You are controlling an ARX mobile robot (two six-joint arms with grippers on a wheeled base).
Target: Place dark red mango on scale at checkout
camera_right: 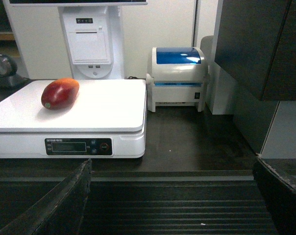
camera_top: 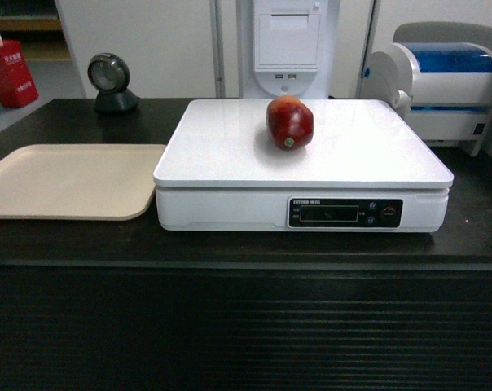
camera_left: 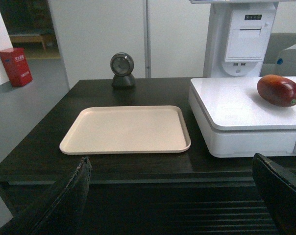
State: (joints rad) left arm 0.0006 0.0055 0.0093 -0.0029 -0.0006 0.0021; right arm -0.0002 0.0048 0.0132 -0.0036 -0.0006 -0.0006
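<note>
The dark red mango lies on the flat white platform of the scale, toward its back middle, with nothing touching it. The scale stands on the black checkout counter with ribbed slats on its front. The left wrist view has the mango at the right on the scale; the right wrist view has the mango at the left on the scale. My left gripper and right gripper are both open and empty, held back in front of the counter's edge. Neither shows in the head view.
A flat beige tray lies left of the scale. A round black scanner stands at the back left. A white machine with a blue lid is at the back right, a white receipt terminal behind the scale. A red box stands on the floor far left.
</note>
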